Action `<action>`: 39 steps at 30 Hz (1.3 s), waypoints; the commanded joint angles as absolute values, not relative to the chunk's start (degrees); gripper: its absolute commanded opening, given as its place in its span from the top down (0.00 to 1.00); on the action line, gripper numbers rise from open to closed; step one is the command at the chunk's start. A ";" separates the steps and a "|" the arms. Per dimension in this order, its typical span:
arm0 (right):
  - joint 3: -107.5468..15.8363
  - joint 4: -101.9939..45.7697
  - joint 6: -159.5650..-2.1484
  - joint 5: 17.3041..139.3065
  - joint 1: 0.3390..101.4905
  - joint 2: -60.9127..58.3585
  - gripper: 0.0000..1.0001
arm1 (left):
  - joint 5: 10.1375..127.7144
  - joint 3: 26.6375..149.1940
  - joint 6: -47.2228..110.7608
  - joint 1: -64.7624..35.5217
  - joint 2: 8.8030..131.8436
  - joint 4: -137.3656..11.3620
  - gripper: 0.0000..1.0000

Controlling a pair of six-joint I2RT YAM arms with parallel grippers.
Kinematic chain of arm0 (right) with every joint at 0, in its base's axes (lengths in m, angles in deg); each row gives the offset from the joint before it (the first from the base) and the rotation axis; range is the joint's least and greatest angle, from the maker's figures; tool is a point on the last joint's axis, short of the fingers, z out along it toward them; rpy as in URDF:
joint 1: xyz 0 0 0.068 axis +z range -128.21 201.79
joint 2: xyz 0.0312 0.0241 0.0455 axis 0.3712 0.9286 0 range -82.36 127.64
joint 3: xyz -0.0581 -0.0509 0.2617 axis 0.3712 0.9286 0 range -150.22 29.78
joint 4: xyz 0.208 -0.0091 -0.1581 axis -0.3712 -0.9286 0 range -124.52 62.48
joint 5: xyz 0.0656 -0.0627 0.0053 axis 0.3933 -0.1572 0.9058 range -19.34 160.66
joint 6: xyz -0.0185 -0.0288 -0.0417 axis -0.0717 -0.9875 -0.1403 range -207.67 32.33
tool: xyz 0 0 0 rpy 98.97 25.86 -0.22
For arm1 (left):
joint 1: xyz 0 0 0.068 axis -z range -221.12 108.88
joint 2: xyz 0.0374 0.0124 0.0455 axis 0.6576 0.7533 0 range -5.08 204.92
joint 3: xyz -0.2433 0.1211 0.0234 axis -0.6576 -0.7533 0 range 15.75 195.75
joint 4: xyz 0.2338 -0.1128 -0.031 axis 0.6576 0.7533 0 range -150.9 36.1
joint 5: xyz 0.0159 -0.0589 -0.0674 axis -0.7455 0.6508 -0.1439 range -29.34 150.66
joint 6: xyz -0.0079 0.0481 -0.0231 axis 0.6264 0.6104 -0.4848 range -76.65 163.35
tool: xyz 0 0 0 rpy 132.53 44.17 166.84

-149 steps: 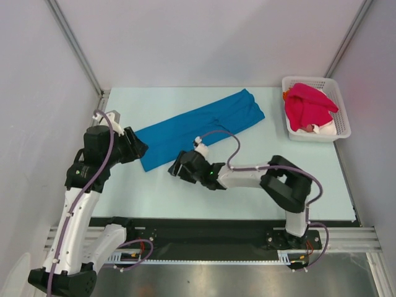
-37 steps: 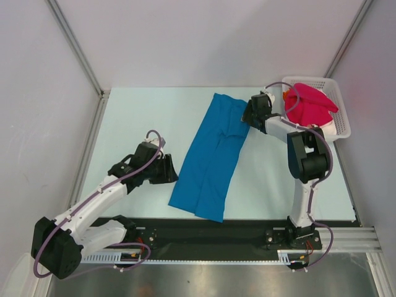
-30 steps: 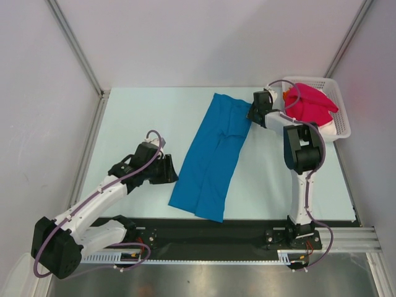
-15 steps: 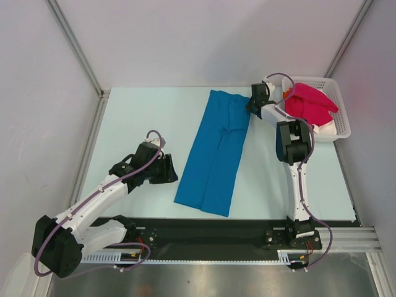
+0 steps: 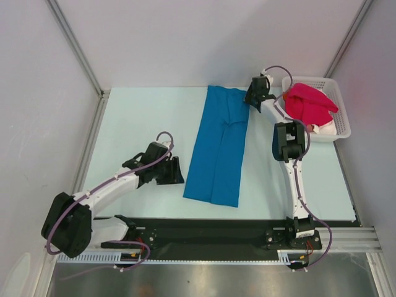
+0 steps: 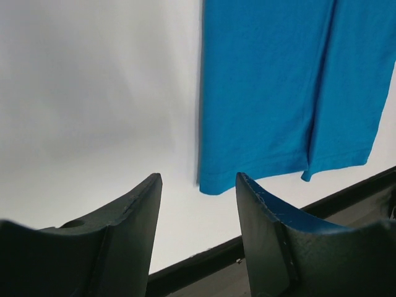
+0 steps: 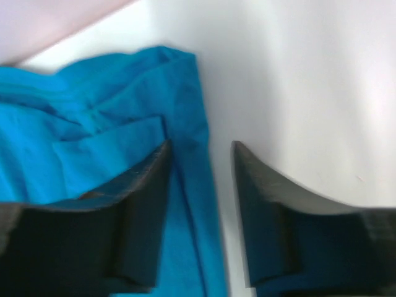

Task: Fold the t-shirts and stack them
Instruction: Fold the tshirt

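While left end effector (image 5: 177, 172) and right end effector (image 5: 250, 101) gape released, blue t-shirt (image 5: 219, 151) flat, edges ungrasped.

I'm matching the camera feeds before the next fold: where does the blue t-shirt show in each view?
Top external: blue t-shirt, a long strip running down the middle of the table.
Left wrist: blue t-shirt fills the upper right, its hem toward the bottom.
Right wrist: blue t-shirt fills the left half, rumpled at its top corner.
Shared landmark: pale table, bare beside it in every view.
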State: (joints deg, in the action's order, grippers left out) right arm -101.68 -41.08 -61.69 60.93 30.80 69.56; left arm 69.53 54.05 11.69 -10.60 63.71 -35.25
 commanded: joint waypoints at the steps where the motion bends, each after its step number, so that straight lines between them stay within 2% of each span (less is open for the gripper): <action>1: -101.02 -49.20 -65.08 57.58 30.23 62.85 0.46 | 72.17 53.89 11.01 -9.83 65.75 -40.15 0.43; 3: -97.59 -50.71 -66.39 56.78 30.23 57.67 0.41 | 72.53 53.63 10.92 -9.66 66.63 -40.86 0.43; 7: -83.20 -50.90 -67.02 56.16 30.40 45.11 0.35 | 72.53 53.36 10.31 -8.87 67.95 -42.09 0.43; 11: -58.55 -45.73 -64.39 61.58 31.01 30.18 0.34 | 71.65 52.66 9.25 -7.81 68.39 -42.35 0.43; 15: -41.35 -41.15 -62.01 65.83 33.91 14.98 0.34 | 69.12 51.35 7.67 -4.31 68.57 -42.35 0.43; 18: -30.04 -39.30 -60.69 70.12 37.77 8.81 0.34 | 67.88 49.85 6.09 -2.28 69.36 -42.53 0.44; 23: -18.40 -40.34 -59.11 73.04 46.02 -3.85 0.35 | 65.06 48.09 4.77 -0.34 70.59 -43.76 0.47; 28: -7.43 -40.61 -56.47 75.41 49.29 -13.17 0.36 | 62.51 48.00 5.38 -0.34 71.99 -44.55 0.50; 34: -0.82 -43.95 -54.28 78.48 49.47 -21.79 0.36 | 63.12 47.39 4.94 -0.08 73.32 -45.78 0.65; 37: 2.26 -45.88 -53.66 80.07 49.65 -25.49 0.36 | 63.48 45.99 3.98 0.89 72.53 -46.75 0.78; 38: 2.97 -46.15 -53.40 81.20 49.56 -26.19 0.36 | 63.48 45.55 3.63 1.33 72.35 -47.01 0.88; 39: 4.63 -46.32 -53.13 81.82 49.56 -26.98 0.36 | 63.39 45.45 2.93 2.29 72.35 -47.27 0.92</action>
State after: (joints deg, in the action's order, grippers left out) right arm 2.58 -44.93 -54.70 78.89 49.32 -24.78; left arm 64.63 47.76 4.10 0.14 71.89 -47.84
